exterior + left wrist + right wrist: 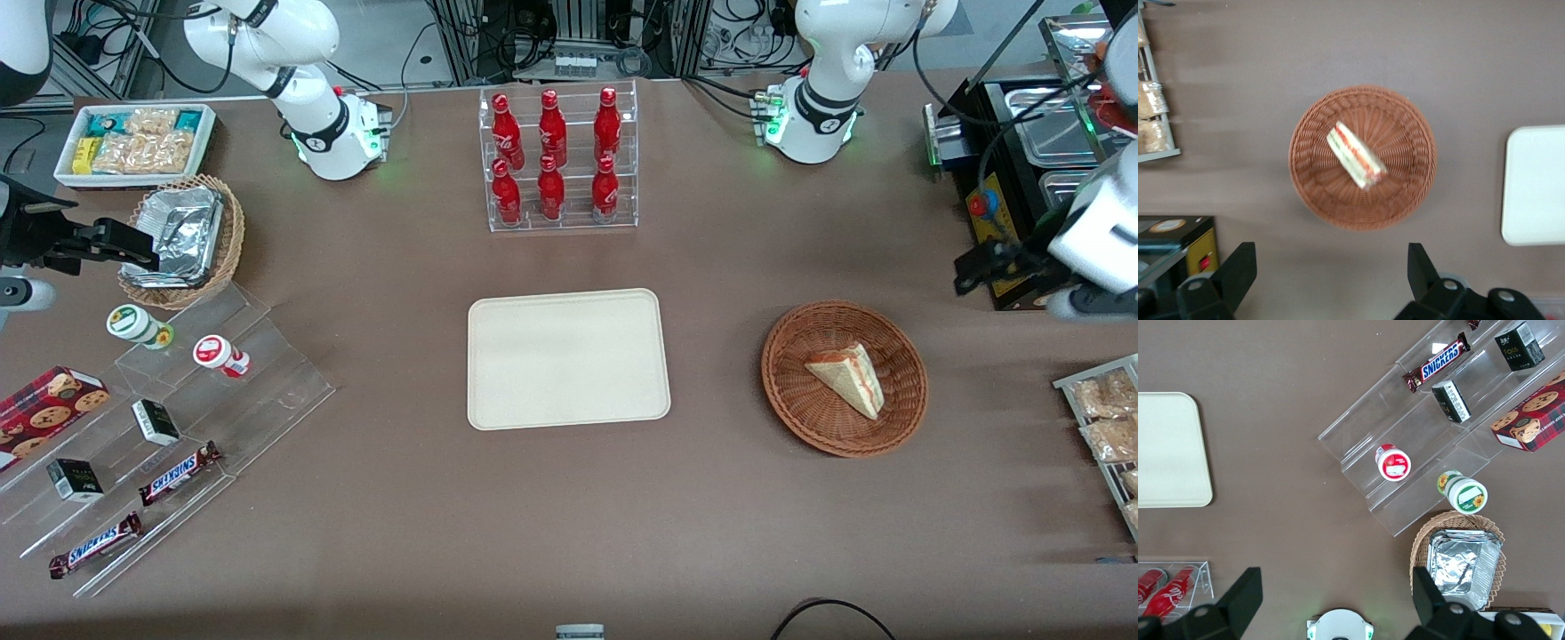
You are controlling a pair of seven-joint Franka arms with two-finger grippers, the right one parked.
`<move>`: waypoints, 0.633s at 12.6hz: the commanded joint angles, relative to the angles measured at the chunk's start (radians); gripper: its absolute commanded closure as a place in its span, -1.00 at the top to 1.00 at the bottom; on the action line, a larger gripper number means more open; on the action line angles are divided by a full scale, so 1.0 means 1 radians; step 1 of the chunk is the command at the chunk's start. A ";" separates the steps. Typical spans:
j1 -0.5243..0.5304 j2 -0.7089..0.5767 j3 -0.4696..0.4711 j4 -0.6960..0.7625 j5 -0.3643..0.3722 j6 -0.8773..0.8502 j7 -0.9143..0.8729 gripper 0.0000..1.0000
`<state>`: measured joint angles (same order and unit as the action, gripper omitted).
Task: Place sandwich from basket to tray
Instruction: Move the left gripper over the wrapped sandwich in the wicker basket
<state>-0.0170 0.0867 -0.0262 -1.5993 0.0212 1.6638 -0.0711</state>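
Nearest the front camera: chocolate bars [178, 474] on a clear stepped stand [169, 427], toward the parked arm's end of the table. Farther along toward the working arm, a sandwich [849, 378] lying in a round wicker basket [787, 391], wedge tilted, red and green filling visible. High above the table and well clear of that basket, the gripper [1331, 273], fingers [1238, 270] spread wide with nothing between them. Sideways from the gripper, toward the table's middle, a cream tray [569, 358], apart from the basket. Farther from the camera than the tray, red bottles [551, 156] in a clear rack.
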 commanded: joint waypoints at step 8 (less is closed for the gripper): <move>-0.034 0.013 0.000 -0.439 0.016 0.554 -0.513 1.00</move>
<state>-0.0411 0.1239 -0.0291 -1.9676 0.0228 2.1513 -0.4686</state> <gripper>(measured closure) 0.000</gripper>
